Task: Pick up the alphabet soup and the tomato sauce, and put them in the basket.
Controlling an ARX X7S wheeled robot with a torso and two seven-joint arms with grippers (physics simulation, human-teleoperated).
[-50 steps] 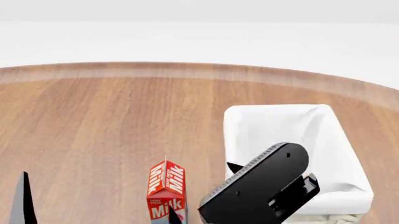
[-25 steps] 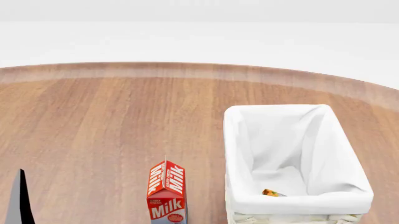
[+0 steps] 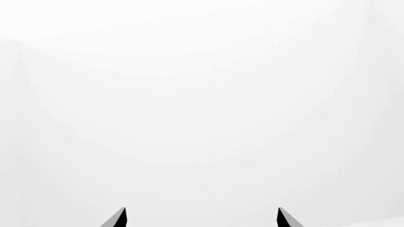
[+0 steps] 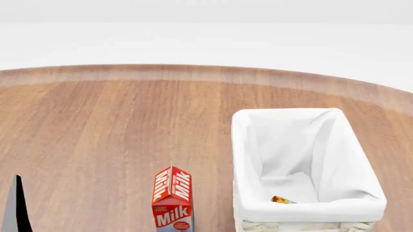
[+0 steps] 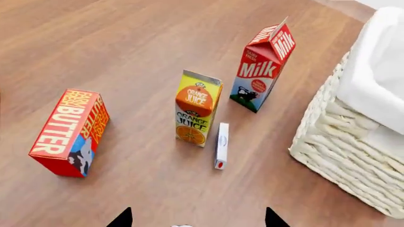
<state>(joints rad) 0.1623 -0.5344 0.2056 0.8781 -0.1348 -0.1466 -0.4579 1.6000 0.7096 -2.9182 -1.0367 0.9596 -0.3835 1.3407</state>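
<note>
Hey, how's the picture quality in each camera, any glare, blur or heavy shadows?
Left wrist view: nearly blank white, only two dark fingertips show. Head view: sharp, even light, basket liner almost washed out. Right wrist view: crisp, the cartons barely shadow the table.

Of the left hand [image 3: 200, 218], only two dark fingertips are seen in its wrist view, spread well apart with nothing between them; one dark tip is also seen at the lower left edge of the head view. The right hand [image 5: 197, 220] is likewise shown only by two separated dark tips, angled down, nothing gripped.
</note>
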